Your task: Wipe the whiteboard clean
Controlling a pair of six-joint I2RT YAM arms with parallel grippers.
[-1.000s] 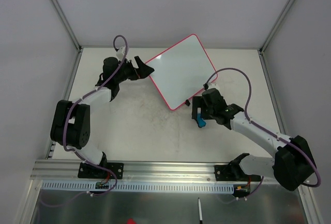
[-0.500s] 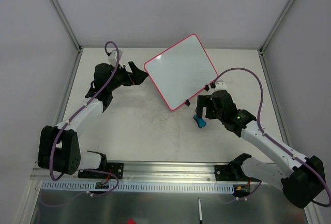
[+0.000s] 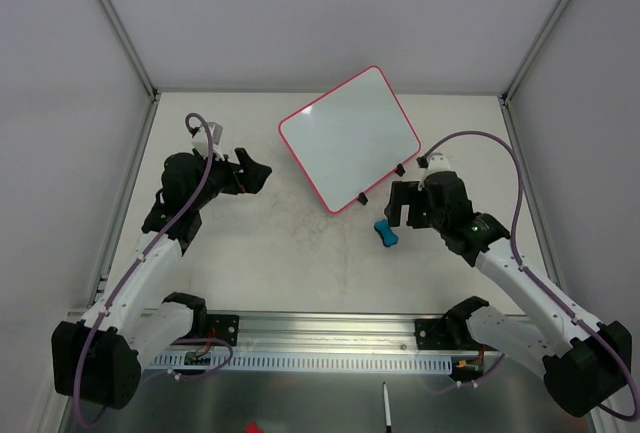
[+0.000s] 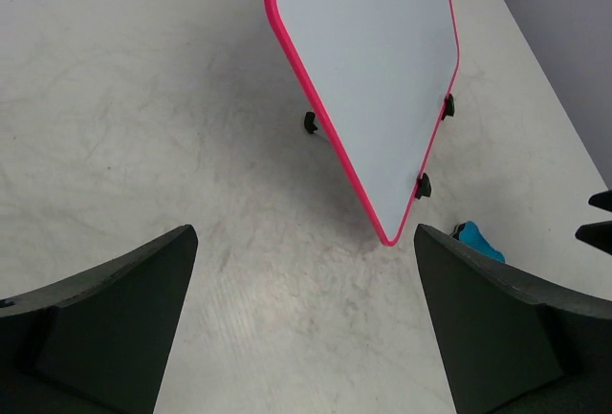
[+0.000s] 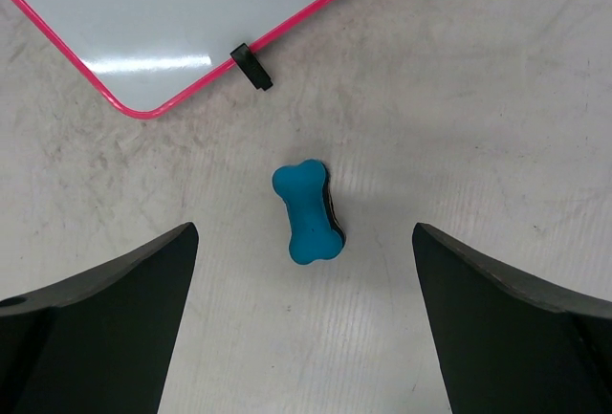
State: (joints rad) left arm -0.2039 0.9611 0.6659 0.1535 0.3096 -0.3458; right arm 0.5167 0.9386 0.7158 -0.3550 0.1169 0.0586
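Both arms have drawn back since the earlier frames: the left arm has swung away from the board's left corner towards the near left, and the right gripper has pulled off the blue eraser, which now lies free.

The table (image 3: 280, 253) is pale and scuffed, with the whiteboard (image 3: 348, 136) lying on its far middle part, turned so that one rounded corner points towards the arms. Its face is plain white inside a thin pink-red rim, and the right wrist view catches a bright band of reflected light on it.

The left gripper (image 3: 256, 173) sits well to the left of the board, apart from it, its two dark fingers (image 4: 115, 318) spread wide with nothing between them. The right gripper (image 3: 402, 205) hangs just beyond the board's near right edge, touching neither board nor eraser. Its fingers (image 5: 105, 318) are likewise wide apart and hold nothing.

The eraser (image 3: 386, 231), small, blue and bone-shaped, rests on the table just off the board's near corner; in the right wrist view it lies between the spread fingers, below them.

Two small black clips (image 3: 362, 199) sit on the board's near right edge, one by the corner and one further along.
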